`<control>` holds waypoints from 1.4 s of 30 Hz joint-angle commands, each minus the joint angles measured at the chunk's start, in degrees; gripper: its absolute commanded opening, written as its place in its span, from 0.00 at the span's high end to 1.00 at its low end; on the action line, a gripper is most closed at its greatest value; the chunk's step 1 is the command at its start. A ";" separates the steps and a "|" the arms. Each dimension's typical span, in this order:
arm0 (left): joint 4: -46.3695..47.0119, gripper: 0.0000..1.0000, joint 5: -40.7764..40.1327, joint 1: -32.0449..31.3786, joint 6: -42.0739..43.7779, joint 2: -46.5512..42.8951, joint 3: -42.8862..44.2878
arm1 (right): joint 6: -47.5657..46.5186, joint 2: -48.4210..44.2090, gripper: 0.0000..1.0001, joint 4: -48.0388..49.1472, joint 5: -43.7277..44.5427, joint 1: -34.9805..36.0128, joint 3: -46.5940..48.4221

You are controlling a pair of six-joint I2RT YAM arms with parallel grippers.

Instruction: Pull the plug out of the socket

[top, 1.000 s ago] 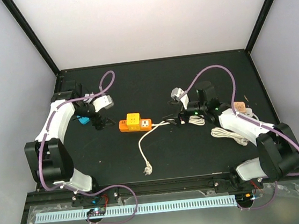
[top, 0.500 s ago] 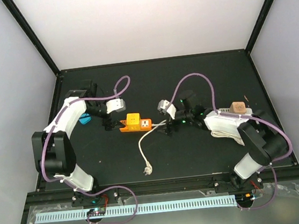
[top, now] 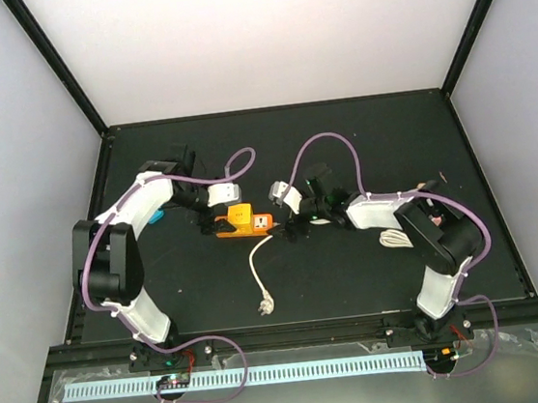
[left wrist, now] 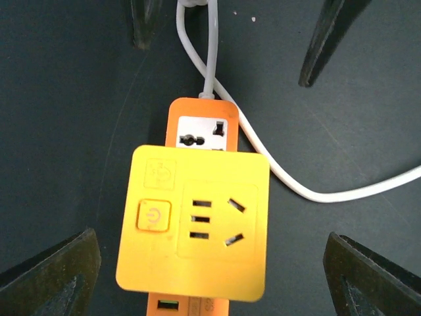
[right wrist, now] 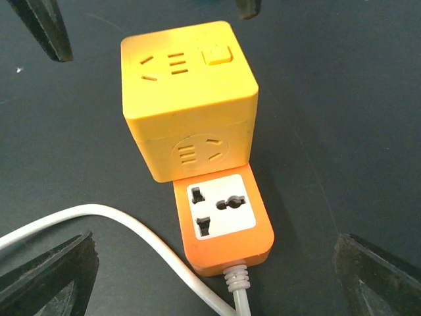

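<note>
An orange power strip (top: 257,224) lies mid-table with a yellow cube plug (top: 237,215) seated on its left end. In the left wrist view the cube (left wrist: 194,224) covers the strip (left wrist: 200,125) and sits between my open left gripper (left wrist: 210,283) fingers. In the right wrist view the cube (right wrist: 187,92) stands beyond the strip's white socket face (right wrist: 220,210), and my right gripper (right wrist: 214,276) is open astride the strip's cord end. In the top view the left gripper (top: 209,224) and the right gripper (top: 291,224) flank the strip. Neither touches it.
The strip's white cord (top: 255,266) runs toward the near edge and ends in a loose plug (top: 263,306). A coiled white cable (top: 395,239) lies under the right arm. A blue object (top: 157,215) lies by the left arm.
Both arms have swung inward. The left gripper moved right to the strip's left end, the right gripper moved left to its cord end. The strip and cube have not moved.
</note>
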 commanded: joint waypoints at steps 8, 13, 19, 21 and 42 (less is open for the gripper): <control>5.21 0.12 -2.50 -3.27 0.05 2.43 -1.52 | -3.22 5.20 0.00 7.18 1.45 1.42 0.70; 6.17 0.22 -3.67 -3.87 0.49 2.14 -3.06 | -5.44 7.30 0.00 8.27 2.40 2.40 1.18; 6.18 0.43 -4.94 -4.00 0.12 2.40 -2.98 | -6.12 9.16 0.03 10.97 3.78 3.25 1.36; 5.74 0.48 -5.37 -4.01 0.07 2.71 -2.66 | -5.78 9.81 0.06 11.01 3.84 3.35 1.90; -0.07 0.61 -4.68 -4.09 6.20 3.68 -1.59 | -5.12 15.07 0.29 8.38 6.21 5.42 6.75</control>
